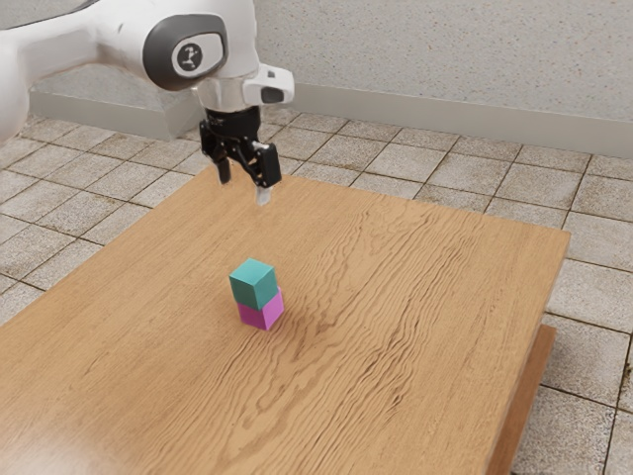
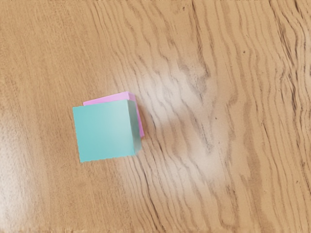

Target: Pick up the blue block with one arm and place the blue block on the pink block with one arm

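Blue block [image 2: 104, 130] sits slightly askew on pink block [image 2: 112, 99]; pincer [image 1: 244, 188] hangs well above, open, holding nothing.

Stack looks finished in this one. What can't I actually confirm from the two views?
- Most of the pink block: in the wrist view the blue block covers all but a thin strip along two edges.
- The contact between the two blocks: hidden in both views, so their exact overlap is unclear.
- The base of the arm: cut off by the exterior view's left edge.
- The near end of the table: cut off by the exterior view's lower edge.
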Controlling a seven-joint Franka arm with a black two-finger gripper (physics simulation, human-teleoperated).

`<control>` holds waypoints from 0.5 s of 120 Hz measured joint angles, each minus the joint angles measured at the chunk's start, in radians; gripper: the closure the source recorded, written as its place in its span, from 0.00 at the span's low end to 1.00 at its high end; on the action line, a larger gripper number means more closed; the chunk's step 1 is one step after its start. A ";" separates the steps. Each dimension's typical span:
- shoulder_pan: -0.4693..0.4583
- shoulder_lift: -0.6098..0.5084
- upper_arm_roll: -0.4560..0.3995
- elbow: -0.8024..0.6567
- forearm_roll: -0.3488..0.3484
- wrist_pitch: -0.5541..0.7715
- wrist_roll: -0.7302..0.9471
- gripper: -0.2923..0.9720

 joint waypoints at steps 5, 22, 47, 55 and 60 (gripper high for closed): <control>-0.004 -0.010 -0.003 0.021 -0.009 -0.028 0.000 0.23; -0.144 -0.019 0.087 0.082 -0.023 -0.092 -0.026 0.23; -0.495 -0.032 0.442 0.194 -0.038 -0.168 -0.082 0.23; -0.532 -0.043 0.489 0.208 -0.042 -0.191 -0.099 0.23; -0.546 -0.047 0.505 0.209 -0.044 -0.202 -0.108 0.23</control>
